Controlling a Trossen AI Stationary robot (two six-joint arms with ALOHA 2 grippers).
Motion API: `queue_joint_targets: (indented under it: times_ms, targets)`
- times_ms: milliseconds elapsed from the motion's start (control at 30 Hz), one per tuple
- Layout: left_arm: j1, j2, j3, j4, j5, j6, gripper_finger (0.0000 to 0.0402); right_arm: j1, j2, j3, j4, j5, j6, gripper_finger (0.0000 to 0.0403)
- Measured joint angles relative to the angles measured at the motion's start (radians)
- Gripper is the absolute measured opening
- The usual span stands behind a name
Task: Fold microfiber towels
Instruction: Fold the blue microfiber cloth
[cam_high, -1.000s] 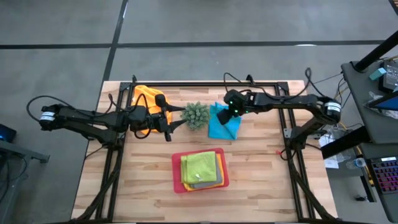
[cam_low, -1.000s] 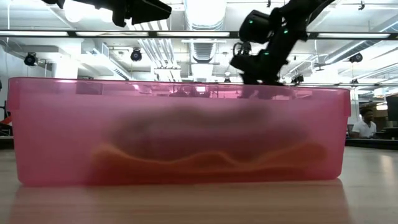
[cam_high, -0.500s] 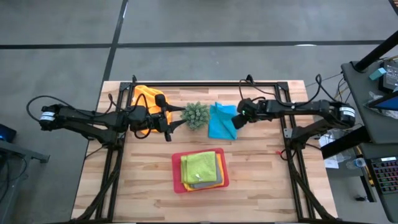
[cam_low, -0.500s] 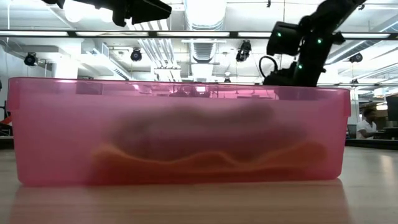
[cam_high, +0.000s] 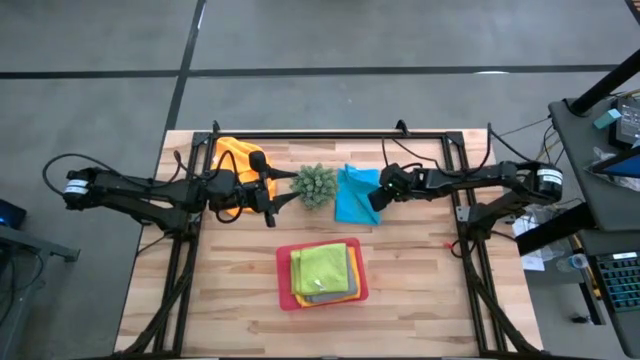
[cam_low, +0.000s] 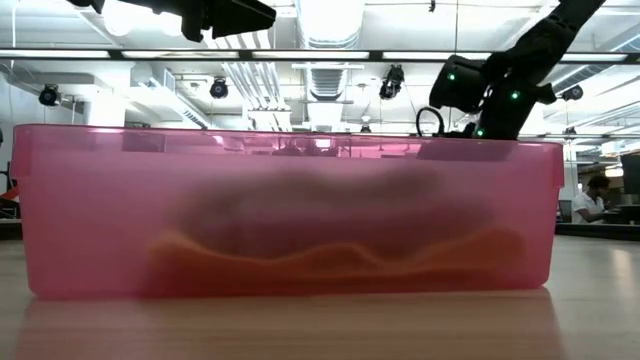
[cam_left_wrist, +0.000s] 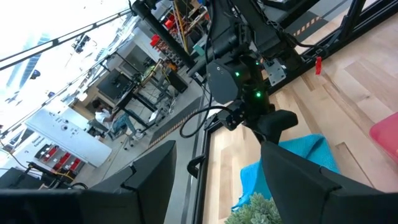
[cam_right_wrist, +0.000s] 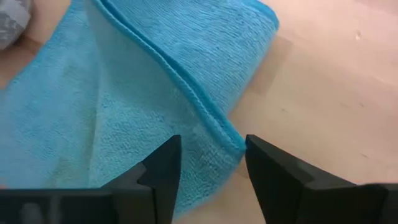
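Watching right gripper (cam_right_wrist: 208, 177), fingers parted, empty, astride the soft light-blue microfiber towel's (cam_high: 355, 195) folded edge beside the spiky green plant (cam_high: 314, 185); we fear it pinches one layer. Left gripper (cam_high: 270, 195) spread, idle.

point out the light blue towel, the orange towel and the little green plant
light blue towel (cam_high: 351, 197), high view, middle of the cloth
orange towel (cam_high: 233, 155), high view, its bare upper part
green plant (cam_high: 315, 186), high view, centre of the spiky tuft

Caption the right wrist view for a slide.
Right gripper, fingers open, poised over the folded edge of the fuzzy light blue microfiber towel lying on the pale wooden table.
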Motion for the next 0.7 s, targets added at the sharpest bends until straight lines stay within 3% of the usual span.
queue_joint_targets:
  times_ms: [100, 333, 700]
  targets:
    - [0.0, 0.0, 0.0, 0.0, 0.0, 0.0, 0.0219, 0.0, -0.002, 0.017, 0.005, -0.012, -0.015, 0.0133]
    - [0.0, 0.0, 0.0, 0.0, 0.0, 0.0, 0.0219, 0.025, -0.004, 0.052, 0.014, -0.108, -0.019, 0.002]
    - [0.0, 0.0, 0.0, 0.003, 0.0, 0.0, 0.0219, 0.079, 0.048, 0.106, 0.078, -0.119, -0.026, 0.0013]
